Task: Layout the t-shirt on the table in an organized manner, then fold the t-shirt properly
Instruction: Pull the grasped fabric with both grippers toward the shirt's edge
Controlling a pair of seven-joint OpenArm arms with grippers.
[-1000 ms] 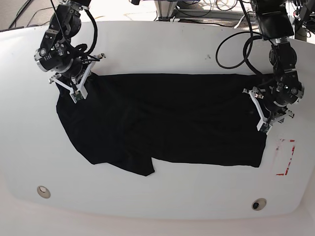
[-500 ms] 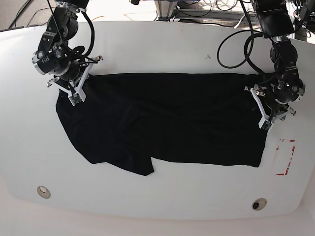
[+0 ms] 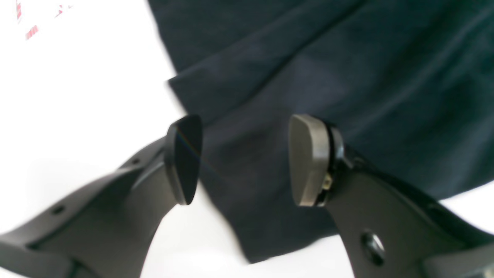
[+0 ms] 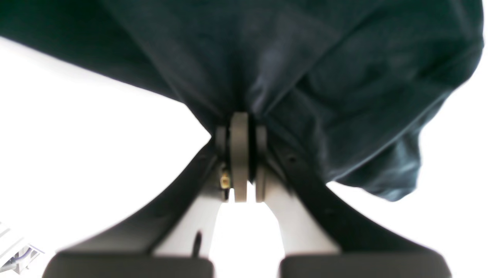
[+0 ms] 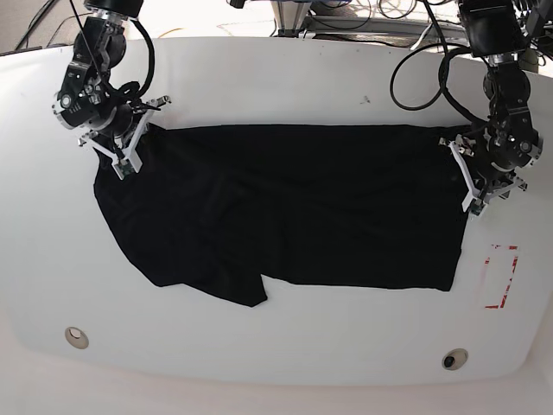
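laying-out step underway: t-shirt (image 5: 294,207) spread on bench (image 5: 276,86), corner pinched by right tool (image 4: 241,154); left tool (image 3: 243,158) spread wide, empty. nxt: edges to be flattened.

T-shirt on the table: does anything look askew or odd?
The t-shirt is not laid out evenly: its lower-left part sags into an uneven flap with creases, while the right edge lies straight. No damage shows.

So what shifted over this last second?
Both arms drew toward the table's far edge. The right end effector, shut on the t-shirt, dragged that end along; the open left end effector backed away holding nothing. The red tape mark stayed put.
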